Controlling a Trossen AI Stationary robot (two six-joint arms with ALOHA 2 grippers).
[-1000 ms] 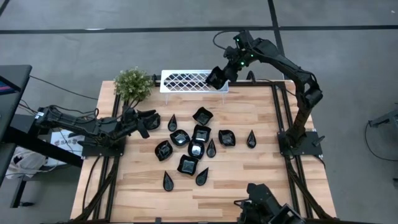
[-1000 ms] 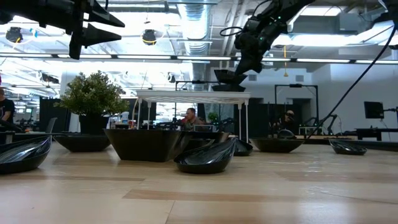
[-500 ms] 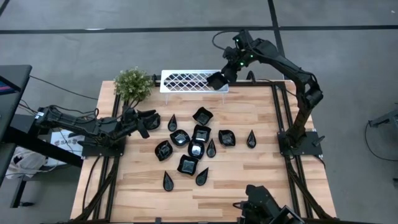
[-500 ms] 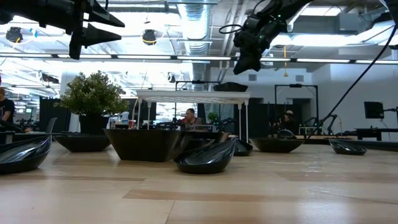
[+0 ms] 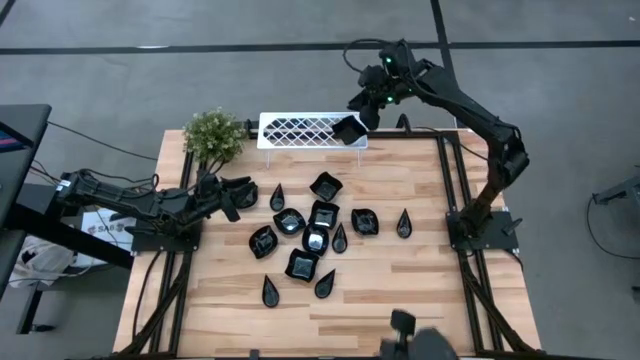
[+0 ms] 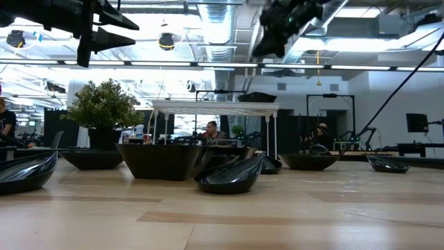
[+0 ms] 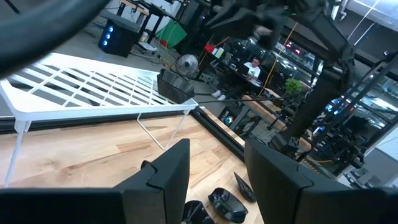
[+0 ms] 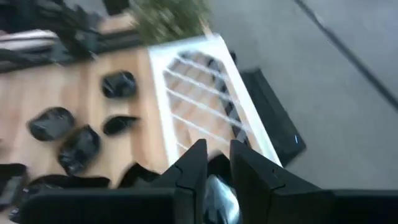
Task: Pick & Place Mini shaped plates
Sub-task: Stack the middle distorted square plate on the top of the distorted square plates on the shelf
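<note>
— Where is the right hand (image 5: 372, 98)?

— Up in the air past the far edge of the counter (image 5: 400, 270), just beyond the right end of the white lattice tray (image 5: 300, 129). In the right wrist view its two fingers (image 8: 189, 169) stand a little apart with nothing gripped between them.

— And the dishes nearest it?

— Two mini plates (image 5: 348, 131), one stacked in the other, sit on the right end of the tray, just below the hand and clear of it. The left wrist view shows that same stack (image 7: 176, 87) resting on the lattice near its corner.

— The left hand (image 5: 232, 196)?

— It hangs over the left side of the counter, close to the small potted plant (image 5: 213, 134) in the far left corner. Its fingers (image 7: 171, 171) are parted and hold nothing.

— Where are the rest of the plates?

— Clustered mid-counter, in front of the tray. A wavy-edged square (image 5: 325, 186) lies at the far side of the group, another square one (image 5: 302, 265) nearer the front, and a roundish one (image 5: 364, 221) to the right. Teardrops are scattered round the edges: one (image 5: 403, 223) at the far right, one (image 5: 277, 197) near the left hand, and one (image 5: 268, 290) at the front left. From the low view the dishes sit flat on the wood, a broad one (image 6: 161, 160) in the middle with a shallow one (image 6: 231, 176) just before it.
</note>
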